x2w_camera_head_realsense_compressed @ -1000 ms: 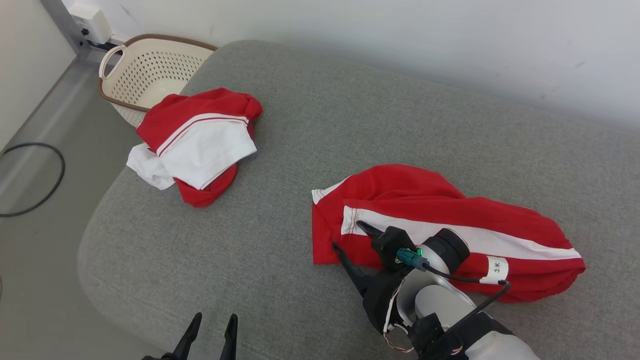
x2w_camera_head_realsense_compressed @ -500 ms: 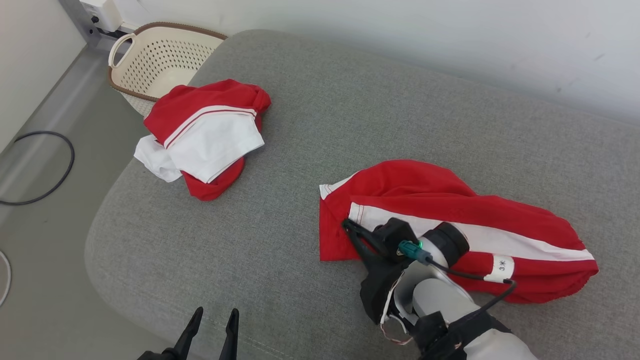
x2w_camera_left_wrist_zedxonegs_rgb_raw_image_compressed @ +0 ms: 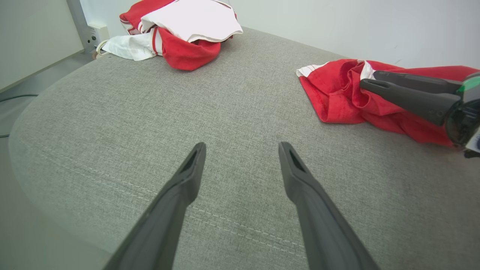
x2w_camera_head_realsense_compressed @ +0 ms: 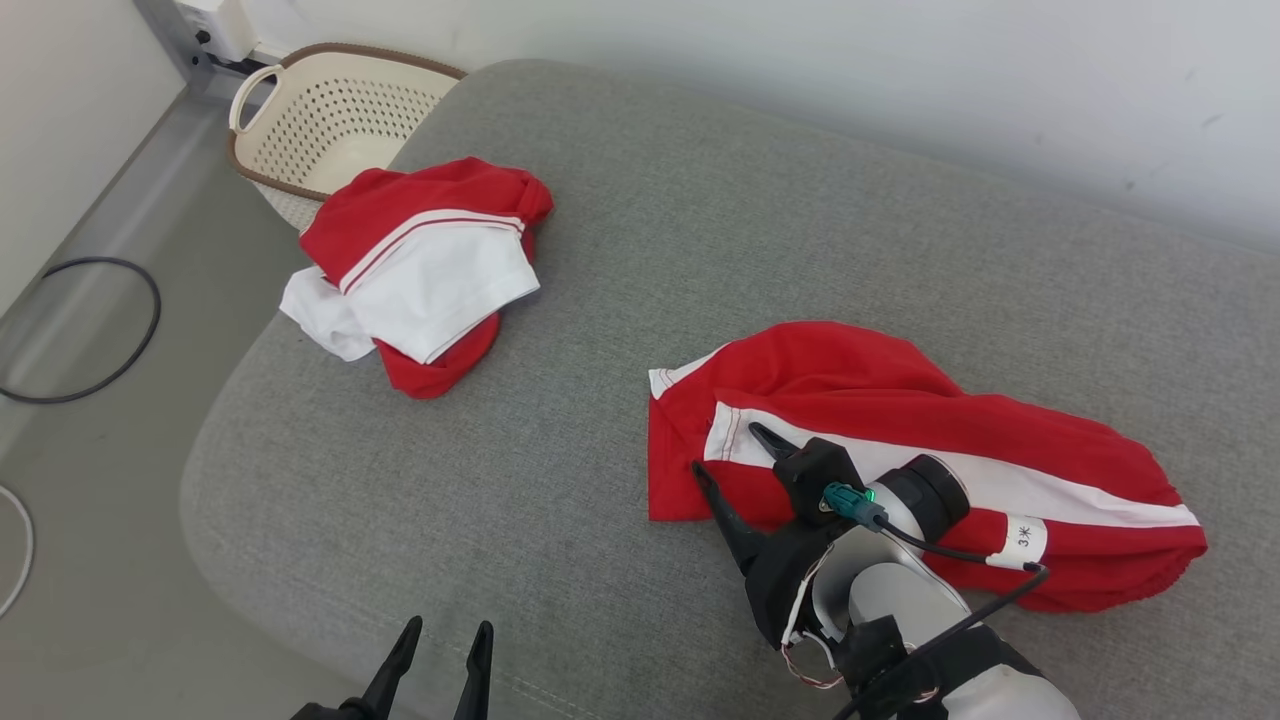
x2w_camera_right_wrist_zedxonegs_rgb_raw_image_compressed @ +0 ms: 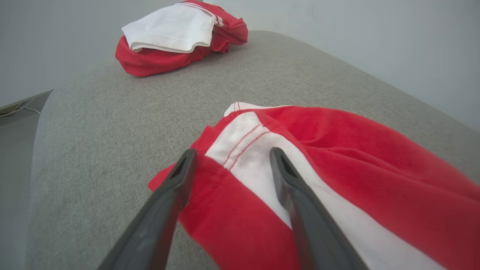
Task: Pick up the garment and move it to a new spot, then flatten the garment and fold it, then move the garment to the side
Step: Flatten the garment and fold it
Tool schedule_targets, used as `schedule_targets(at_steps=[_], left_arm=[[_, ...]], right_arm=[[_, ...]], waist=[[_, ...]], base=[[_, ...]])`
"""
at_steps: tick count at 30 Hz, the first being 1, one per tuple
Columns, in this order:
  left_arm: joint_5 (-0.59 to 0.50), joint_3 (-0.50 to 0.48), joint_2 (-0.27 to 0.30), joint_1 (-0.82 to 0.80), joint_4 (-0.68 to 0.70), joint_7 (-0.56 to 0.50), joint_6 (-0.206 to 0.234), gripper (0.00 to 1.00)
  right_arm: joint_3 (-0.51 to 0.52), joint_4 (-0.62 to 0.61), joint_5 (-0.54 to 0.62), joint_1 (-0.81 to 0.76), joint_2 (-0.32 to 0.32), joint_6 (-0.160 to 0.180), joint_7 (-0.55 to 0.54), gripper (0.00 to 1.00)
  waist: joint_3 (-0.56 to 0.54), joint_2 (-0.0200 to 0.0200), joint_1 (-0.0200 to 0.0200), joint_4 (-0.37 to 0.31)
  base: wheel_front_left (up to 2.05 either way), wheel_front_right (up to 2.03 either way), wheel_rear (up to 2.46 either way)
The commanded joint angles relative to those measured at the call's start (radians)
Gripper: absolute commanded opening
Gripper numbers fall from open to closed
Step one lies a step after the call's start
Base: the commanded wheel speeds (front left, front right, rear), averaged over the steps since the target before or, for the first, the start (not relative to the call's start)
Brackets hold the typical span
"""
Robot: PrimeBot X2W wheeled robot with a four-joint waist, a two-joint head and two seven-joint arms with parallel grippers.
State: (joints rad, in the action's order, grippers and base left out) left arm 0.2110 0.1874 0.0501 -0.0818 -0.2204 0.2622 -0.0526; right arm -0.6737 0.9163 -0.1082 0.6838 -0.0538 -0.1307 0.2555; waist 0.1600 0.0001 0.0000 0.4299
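Red garment with a white side stripe [x2w_camera_head_realsense_compressed: 900,400] lies crumpled at centre right of the head view, on the grey fabric cushion [x2w_camera_head_realsense_compressed: 620,230]. The right tool [x2w_camera_head_realsense_compressed: 725,447] sits at the garment's left end, jaws apart and gripping nothing. In the right wrist view one finger is over the red hem and the other over the stripe; contact can't be told. White tag [x2w_camera_head_realsense_compressed: 1022,540] at the garment's lower right reads "3" plus a star-like mark. Left tool [x2w_camera_head_realsense_compressed: 448,625] at bottom left, jaws apart, empty, well apart from the garment. Second red-and-white garment pile [x2w_camera_head_realsense_compressed: 420,280] at upper left, beside a cream perforated plastic basket [x2w_camera_head_realsense_compressed: 330,130].
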Motion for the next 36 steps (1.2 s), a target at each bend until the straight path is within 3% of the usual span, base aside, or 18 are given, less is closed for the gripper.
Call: schedule_targets(at_steps=[1, 4, 6, 7, 8, 18, 30, 31, 32, 33, 36], left_arm=[[0.009, 0.001, 0.001, 0.0, -0.001, 0.004, 0.0, 1.0], [0.01, 0.002, 0.0, 0.004, 0.0, 0.004, 0.001, 1.0], [0.012, 0.002, 0.001, 0.007, 0.001, 0.004, 0.004, 1.0], [0.013, 0.003, 0.001, 0.008, 0.002, 0.004, 0.006, 1.0], [0.014, 0.003, 0.001, 0.008, 0.003, 0.004, 0.007, 1.0], [0.025, 0.007, 0.001, 0.0, 0.007, 0.004, 0.013, 1.0], [0.025, 0.026, 0.001, -0.013, 0.002, 0.004, 0.012, 1.0], [0.026, 0.028, 0.001, -0.014, 0.002, 0.004, 0.012, 1.0], [0.026, 0.029, 0.001, -0.016, 0.001, 0.004, 0.013, 1.0], [0.026, 0.028, 0.001, -0.017, 0.001, 0.004, 0.015, 1.0], [0.019, 0.015, 0.001, -0.014, 0.003, 0.004, 0.018, 1.0]], right_arm=[[-0.003, 0.001, 0.002, 0.001, 0.004, 0.0, -0.007, 1.0], [-0.004, 0.006, 0.007, 0.0, 0.004, 0.0, -0.03, 0.98], [0.011, 0.014, 0.016, 0.005, 0.003, 0.0, -0.048, 0.32], [0.02, 0.019, 0.016, 0.003, 0.004, 0.0, -0.058, 0.2], [0.025, 0.023, 0.024, 0.004, 0.004, 0.0, -0.068, 0.0], [0.053, -0.008, 0.041, -0.005, 0.004, 0.0, -0.065, 0.0], [-0.043, -0.095, -0.068, 0.015, 0.004, 0.0, -0.028, 0.0], [-0.056, -0.094, -0.087, 0.013, 0.004, 0.0, -0.033, 0.16], [-0.078, -0.099, -0.112, 0.007, 0.005, 0.0, -0.038, 0.95], [-0.089, -0.1, -0.134, 0.005, 0.004, 0.0, -0.04, 1.0], [-0.124, -0.116, -0.203, 0.004, 0.003, 0.0, -0.026, 1.0]], waist=[[0.004, -0.0001, 0.0, 0.01], [0.006, -0.0001, 0.0, 0.022], [0.008, -0.0001, 0.0, 0.027], [0.009, -0.0001, 0.0, 0.03], [0.01, -0.0001, 0.0, 0.032], [0.022, -0.0001, 0.0, 0.037], [0.028, -0.0001, 0.0, 0.045], [0.028, -0.0001, 0.0, 0.046], [0.028, -0.0001, 0.0, 0.047], [0.027, -0.0001, 0.0, 0.046], [0.019, -0.0001, 0.0, 0.03]], base=[[0.0, 0.0, 0.0], [0.0, 0.0, 0.0], [0.0, 0.0, 0.0], [0.0, 0.0, 0.0], [0.0, 0.0, 0.0], [0.0, 0.0, 0.0], [0.0, 0.0, 0.0], [0.0, 0.0, 0.0], [0.0, 0.0, 0.0], [0.0, 0.0, 0.0], [0.0, 0.0, 0.0]])
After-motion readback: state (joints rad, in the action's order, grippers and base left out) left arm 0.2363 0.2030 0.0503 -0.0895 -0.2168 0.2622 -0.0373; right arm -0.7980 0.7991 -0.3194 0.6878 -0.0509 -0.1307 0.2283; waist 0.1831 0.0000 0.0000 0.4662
